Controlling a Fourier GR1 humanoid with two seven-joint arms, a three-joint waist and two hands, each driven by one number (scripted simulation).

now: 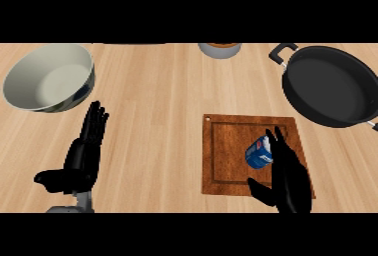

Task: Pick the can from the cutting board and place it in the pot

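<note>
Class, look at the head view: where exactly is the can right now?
The can lies on the cutting board, right of centre, just left of the right robot hand's fingers, with the black pot above and to its right.

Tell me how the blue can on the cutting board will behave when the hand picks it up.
The can looks rigid, so it should keep its shape. It appears tilted on the cutting board, so a nudge from the right hand may roll it. Its smooth side could slip.
</note>
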